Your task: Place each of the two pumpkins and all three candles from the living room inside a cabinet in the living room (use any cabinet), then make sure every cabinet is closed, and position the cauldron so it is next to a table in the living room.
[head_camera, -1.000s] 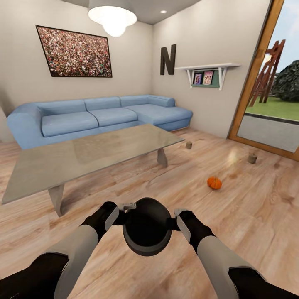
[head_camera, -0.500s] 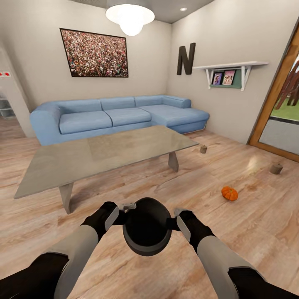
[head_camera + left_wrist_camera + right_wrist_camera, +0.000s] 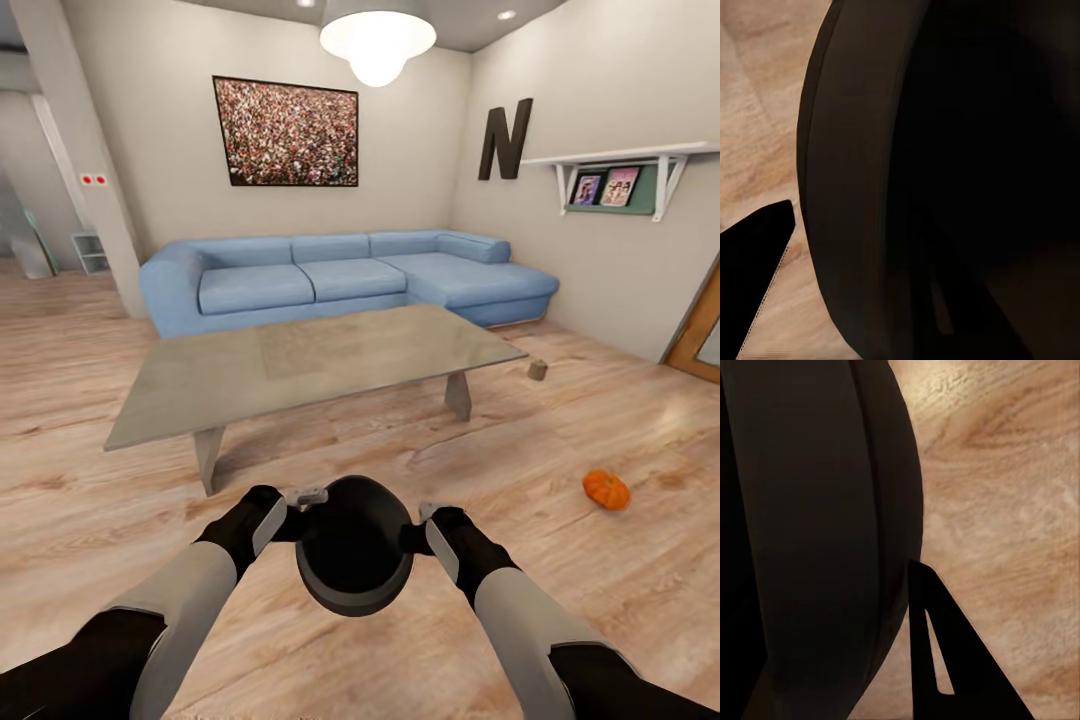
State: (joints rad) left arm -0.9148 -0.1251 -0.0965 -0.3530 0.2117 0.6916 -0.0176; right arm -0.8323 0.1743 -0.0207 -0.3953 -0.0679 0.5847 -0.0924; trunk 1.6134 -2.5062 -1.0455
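Note:
A black round cauldron point(image 3: 355, 548) hangs over the wood floor in front of me, held between both arms. My left gripper point(image 3: 304, 502) is shut on its left side and my right gripper point(image 3: 428, 520) is shut on its right side. The wrist views show the cauldron's dark wall point(image 3: 945, 180) point(image 3: 810, 540) up close, with one black finger point(image 3: 757, 292) point(image 3: 937, 652) beside it. The grey-green glass table point(image 3: 320, 360) stands ahead. An orange pumpkin point(image 3: 606, 489) lies on the floor to the right. One grey-beige candle point(image 3: 537, 370) stands past the table's right end. The cabinet is out of view.
A blue corner sofa point(image 3: 340, 280) runs along the back wall behind the table. A white wall shelf point(image 3: 620, 175) hangs on the right wall, with a door frame point(image 3: 700, 340) at the right edge. An opening to another room point(image 3: 50, 240) lies at the far left.
The camera has turned left, so the whole scene shifted right; most of the glass door and a second candle left the view. Both arms and the cauldron keep the same pose.

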